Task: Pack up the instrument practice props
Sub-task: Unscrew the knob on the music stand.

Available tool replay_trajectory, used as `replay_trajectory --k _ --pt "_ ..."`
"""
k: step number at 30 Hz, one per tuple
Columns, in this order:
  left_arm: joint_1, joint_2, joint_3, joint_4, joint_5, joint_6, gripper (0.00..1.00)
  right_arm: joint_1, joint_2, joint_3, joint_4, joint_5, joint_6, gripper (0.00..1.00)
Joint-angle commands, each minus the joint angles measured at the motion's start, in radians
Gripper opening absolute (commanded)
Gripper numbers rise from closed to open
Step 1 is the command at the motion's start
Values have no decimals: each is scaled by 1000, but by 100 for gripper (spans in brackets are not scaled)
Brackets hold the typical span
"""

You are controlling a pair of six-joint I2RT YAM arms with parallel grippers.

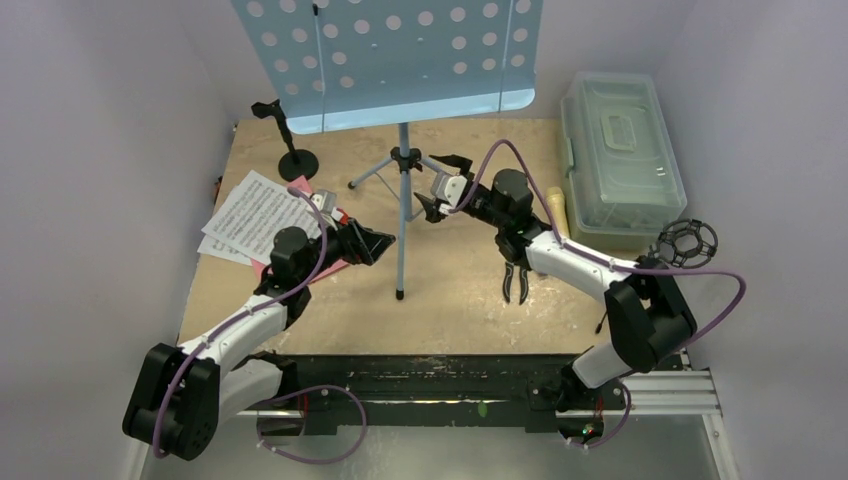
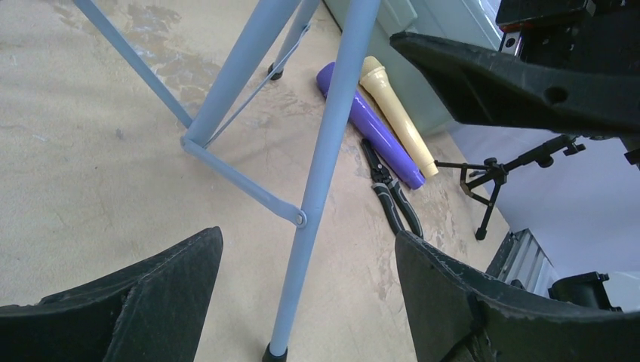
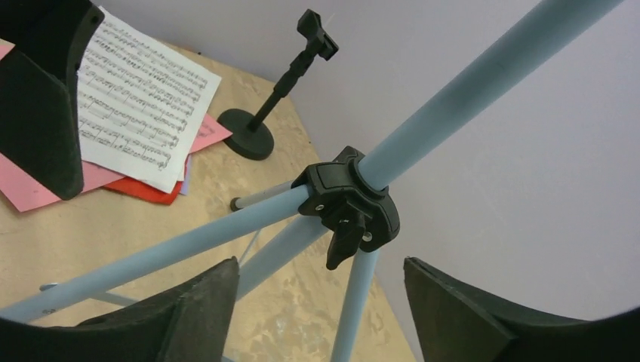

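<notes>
Left pincer (image 2: 308,240), right pincer (image 3: 321,265), agape facing stand (image 1: 402,215)

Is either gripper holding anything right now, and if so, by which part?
Nothing is held. The left gripper is open, facing a music stand leg. The right gripper is open in front of the stand's black collar.

Enclosure: plain pale-lilac walls (image 1: 100,150) on left, far and right. Work surface: worn beige board (image 1: 460,310), evenly lit. Near edge: scuffed black beam.
</notes>
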Motion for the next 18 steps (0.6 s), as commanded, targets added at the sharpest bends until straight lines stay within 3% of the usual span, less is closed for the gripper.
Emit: replay_trajectory --k 1,6,12,18 --pt "-3 0 19 113 27 4 83 6 -75 -15 2 -46 -117 87" --pt "-10 -17 17 123 -1 20 81 1 -140 -23 -147 -59 -57 93" --pt "-39 -52 31 69 -59 66 81 -30 -220 -11 -442 -102 89 99" --pt "-49 -65 46 18 -75 67 82 -82 -315 10 -712 -201 124 99"
